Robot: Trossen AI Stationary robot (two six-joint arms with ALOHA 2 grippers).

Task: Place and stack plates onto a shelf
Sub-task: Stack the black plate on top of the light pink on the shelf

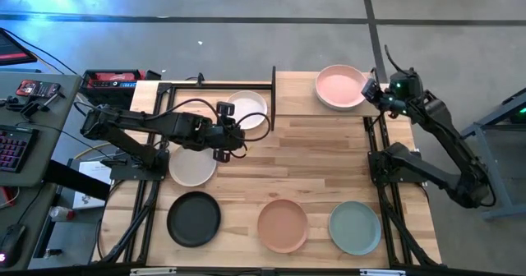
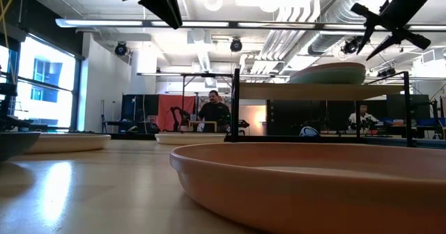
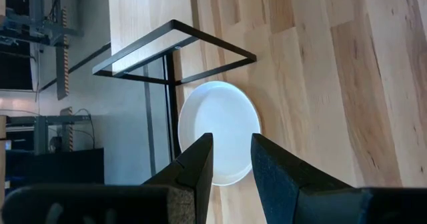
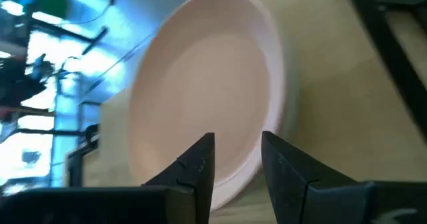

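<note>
Both arms over plates, nothing gripped rn

Using the shelf (image 1: 306, 87) as landmark: the pink plate (image 1: 341, 86) sits on its light-wood top near the right end, and the right gripper (image 1: 371, 92) hangs at that plate's right rim w/ fingers apart, empty, rim showing between them in the right wrist view. Left gripper (image 1: 233, 131) hovers just left of the shelf, above the near edge of the white plate (image 1: 249, 109), which lies flat on the tabletop (image 1: 329, 169) beside a black wire frame (image 3: 175, 53); jaws parted, nothing in them. Cream plate (image 1: 191, 166) is further left and nearer the front. Front row well clear of the shelf: black plate (image 1: 194, 218), terracotta plate (image 1: 283, 224), sage green plate (image 1: 355, 227). Two ppl visible in the room bg, low view.
</note>
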